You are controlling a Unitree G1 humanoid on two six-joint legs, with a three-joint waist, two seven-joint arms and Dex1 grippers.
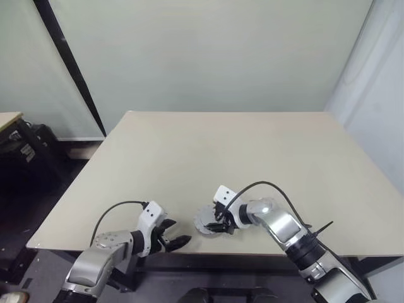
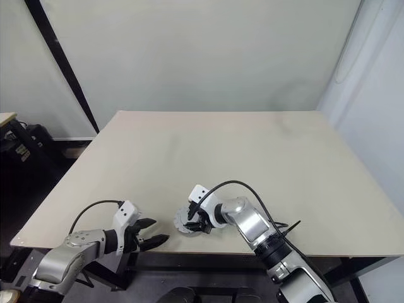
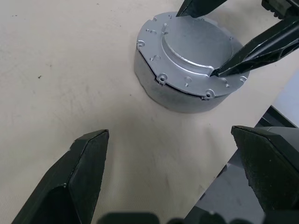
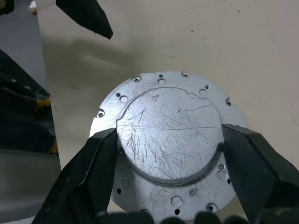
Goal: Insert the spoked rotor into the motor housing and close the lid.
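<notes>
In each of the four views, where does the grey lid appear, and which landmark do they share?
Left eye view: lid, near table edge, beside right pincer.
Right eye view: lid, near edge, left of centre.
Left wrist view: lid, upper centre.
Right wrist view: lid, centre, between fingers.
Shared landmark: right pincer's black fingertips at the lid.

We see the lid [image 4: 168, 140] seated on the motor housing [image 3: 173, 93], which stands on the bench [image 1: 252, 151] near its front edge. Our right pincer [image 1: 220, 222] straddles the lid; our left pincer [image 1: 172, 237] sits to its left, apart.
</notes>
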